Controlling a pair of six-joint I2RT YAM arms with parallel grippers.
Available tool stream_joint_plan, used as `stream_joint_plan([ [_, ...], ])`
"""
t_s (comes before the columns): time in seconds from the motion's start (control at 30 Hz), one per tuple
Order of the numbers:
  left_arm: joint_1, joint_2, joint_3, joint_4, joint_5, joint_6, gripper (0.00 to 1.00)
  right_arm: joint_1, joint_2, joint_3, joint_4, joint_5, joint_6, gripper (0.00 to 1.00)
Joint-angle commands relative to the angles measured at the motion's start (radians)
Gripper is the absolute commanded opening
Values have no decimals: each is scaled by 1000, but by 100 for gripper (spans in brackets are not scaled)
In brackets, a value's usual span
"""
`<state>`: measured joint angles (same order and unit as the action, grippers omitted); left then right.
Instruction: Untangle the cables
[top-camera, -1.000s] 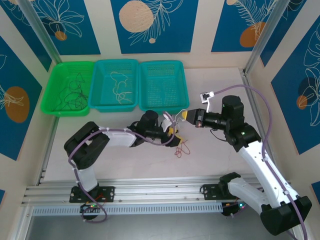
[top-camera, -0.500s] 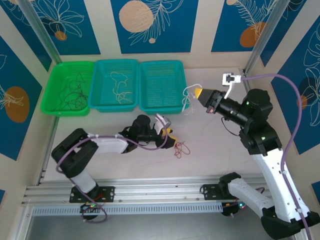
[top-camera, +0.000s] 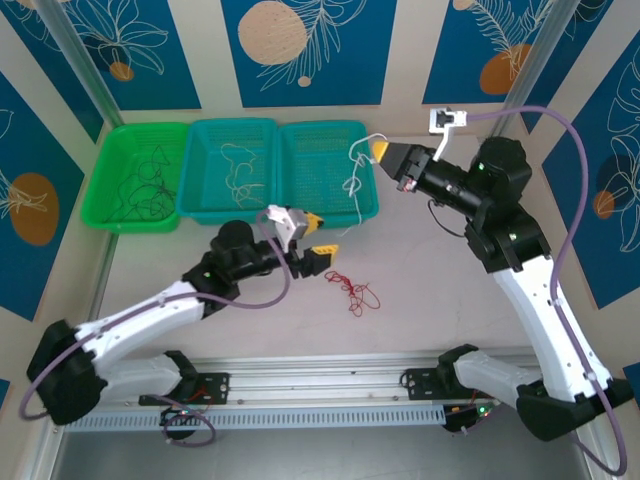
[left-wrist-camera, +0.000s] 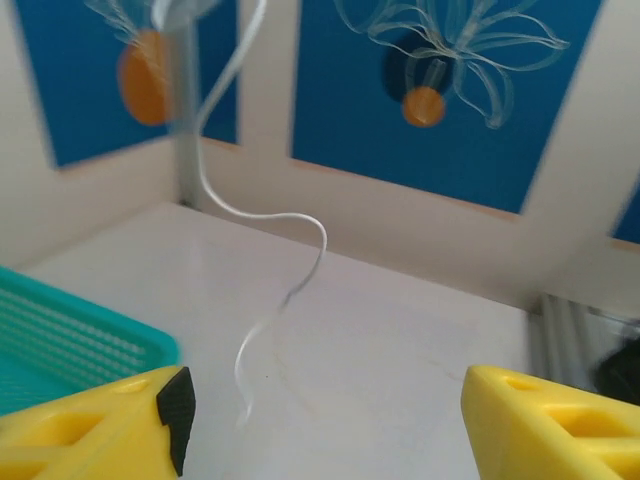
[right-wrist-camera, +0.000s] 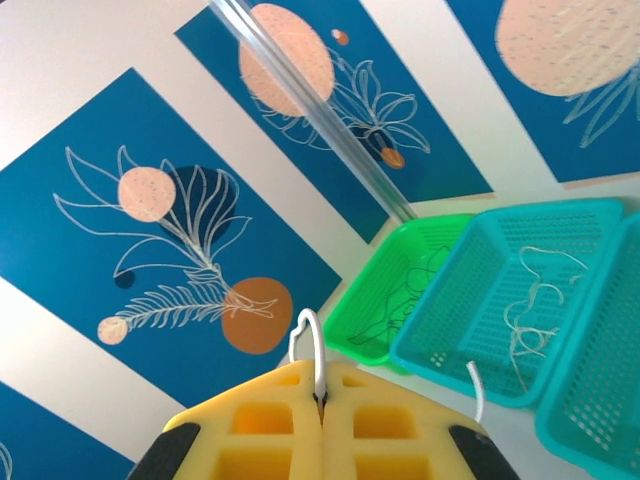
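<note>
**A:** Separation at last? The left gripper (top-camera: 318, 236) has backed off toward 11 o'clock, fingers spread, holding nothing.

**B:** Yes. The red cable (top-camera: 352, 290) lies alone on the table (top-camera: 430, 300) at that gripper's 4 o'clock. Up at 1 o'clock, the right gripper (top-camera: 381, 151) has carried off the white cable (top-camera: 358, 180). It is pinched tight and dangles over the rim of the teal basket (top-camera: 325, 213). Those two look untangled.

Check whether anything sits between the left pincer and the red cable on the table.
Nothing visible does. The left pincer is open, with bare table between it and the red cable. The white cable hangs from the shut right pincer farther back, off that path.
</note>
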<state>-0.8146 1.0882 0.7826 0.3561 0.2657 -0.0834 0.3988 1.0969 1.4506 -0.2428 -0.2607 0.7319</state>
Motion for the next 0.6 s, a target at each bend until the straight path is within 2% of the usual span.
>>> stream_joint_plan([
  [0.0,-5,-130,82,-312,-246,118,72,49,72,96,51,24,-21,0],
  [0.23,-6,-381,149,-664,-414,163,74,131,316,279,113,58,-50,0],
  [0.37,-5,-459,182,-830,-390,149,78,154,489,403,137,54,-114,0],
  [0.47,-5,-493,211,-945,-368,123,79,167,661,556,103,11,-146,0],
  [0.57,-5,-525,235,-1033,-416,81,79,189,854,758,21,-14,-170,0],
])
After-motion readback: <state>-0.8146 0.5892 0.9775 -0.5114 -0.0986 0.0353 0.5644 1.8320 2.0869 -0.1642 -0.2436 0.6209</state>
